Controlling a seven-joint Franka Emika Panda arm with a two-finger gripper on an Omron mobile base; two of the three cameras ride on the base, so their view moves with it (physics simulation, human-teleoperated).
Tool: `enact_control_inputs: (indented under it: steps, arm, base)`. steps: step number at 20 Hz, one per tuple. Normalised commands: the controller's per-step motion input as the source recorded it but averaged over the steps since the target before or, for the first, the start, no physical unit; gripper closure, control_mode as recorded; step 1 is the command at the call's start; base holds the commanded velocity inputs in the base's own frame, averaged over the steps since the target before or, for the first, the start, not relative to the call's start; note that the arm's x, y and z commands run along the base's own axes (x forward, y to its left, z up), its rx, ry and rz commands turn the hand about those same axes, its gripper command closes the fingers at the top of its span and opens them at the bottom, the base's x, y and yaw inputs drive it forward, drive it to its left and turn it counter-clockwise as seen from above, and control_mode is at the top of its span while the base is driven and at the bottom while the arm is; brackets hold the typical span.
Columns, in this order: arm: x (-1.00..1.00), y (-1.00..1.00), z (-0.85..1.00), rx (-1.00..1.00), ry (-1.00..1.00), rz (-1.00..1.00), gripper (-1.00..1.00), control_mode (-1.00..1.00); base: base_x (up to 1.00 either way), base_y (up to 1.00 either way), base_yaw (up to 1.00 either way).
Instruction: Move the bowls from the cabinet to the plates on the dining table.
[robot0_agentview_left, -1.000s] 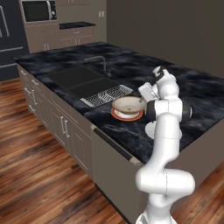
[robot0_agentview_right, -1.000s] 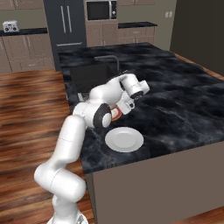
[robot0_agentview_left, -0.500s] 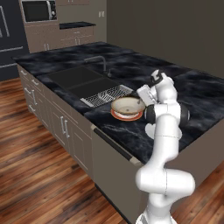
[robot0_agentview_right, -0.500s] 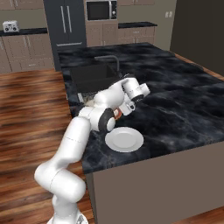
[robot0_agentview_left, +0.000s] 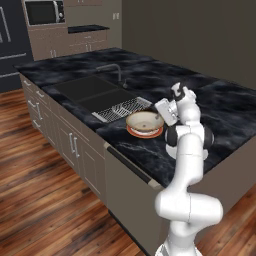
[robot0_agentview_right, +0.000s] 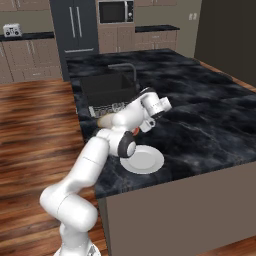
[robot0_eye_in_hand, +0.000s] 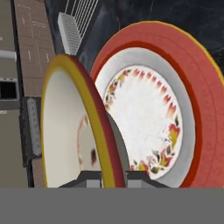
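The bowl, wide and shallow with a cream inside and a tan-brown outside, sits over the orange-red plate on the black marble tabletop, near the front edge and just right of the sink's grey drying rack. Left of that rack lies the dark sink with its faucet at the far side. To the right of the bowl the end effector is at the bowl's right rim, with the white arm rising behind it from the near right.

In the hand view the bowl's yellow and dark red rim runs down between the two dark fingertips, which stand narrow and pinch that rim from both sides. Beyond the rim lies the plate, with its white centre and ring of small red and yellow marks.

In the right base view the arm's forearm covers most of the bowl and orange-red plate. To the right and nearer the front edge lies the white plate, bare on the tabletop, just beside the arm's elbow.
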Motion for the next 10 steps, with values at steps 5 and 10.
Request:
enact_control_inputs:
  steps: [5, 10]
  arm:
    - [0.31, -0.07, -0.15, 0.01, 0.0, 0.0, 1.0, -1.0]
    - [0.32, -0.07, -0.16, 0.01, 0.0, 0.0, 1.0, -1.0]
  base:
    - [0.0, 0.0, 0.0]
    - [0.0, 0.0, 0.0]
